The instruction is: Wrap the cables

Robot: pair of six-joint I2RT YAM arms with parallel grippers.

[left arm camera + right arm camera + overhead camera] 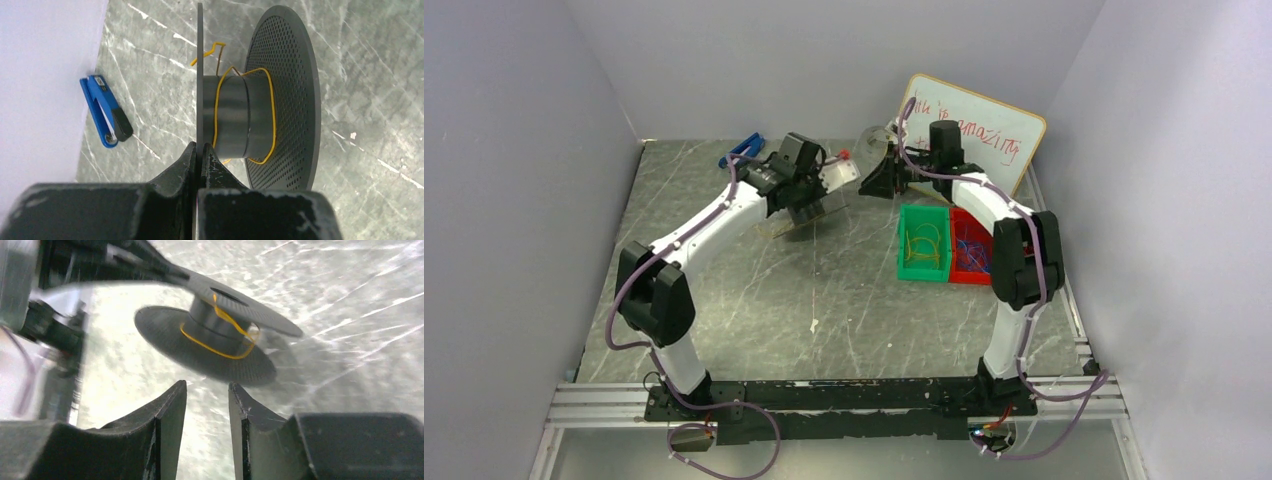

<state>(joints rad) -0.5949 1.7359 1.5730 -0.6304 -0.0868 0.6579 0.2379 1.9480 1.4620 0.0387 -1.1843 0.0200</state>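
the left gripper [199, 150] is pinched tight on the rim of the spool [240, 117], its fingers meeting on the thin solid flange seen edge-on. the right gripper [207, 390] stands parted with nothing between its fingers, just short of the spool and not touching it, above the table [375, 75].

the cable [272, 112] sits on the spool's hub as one slack yellow loop between the two flanges, standing off the hub rather than hugging it. more cable lies in the green bin [924, 209] beside the right arm.

likely trouble: nothing holds the wire taut, so the loop may spring wider, slide along the hub or uncoil if the spool is turned or tipped. the kinked free end [210, 50] is loose and could work back out between the flanges. the left grip is only on a thin rim, so a push or tug from the right gripper could swing the spool in the jaws or pull it free. the wire is string-thin, so a pinch may miss it or close on a flange instead.

the spool's axis runs crosswise to the left fingers, from the held flange to the perforated one. the loop lies across that axis, slanting a little from one flange toward the other; its free end points up and away from the hub, close by the held flange
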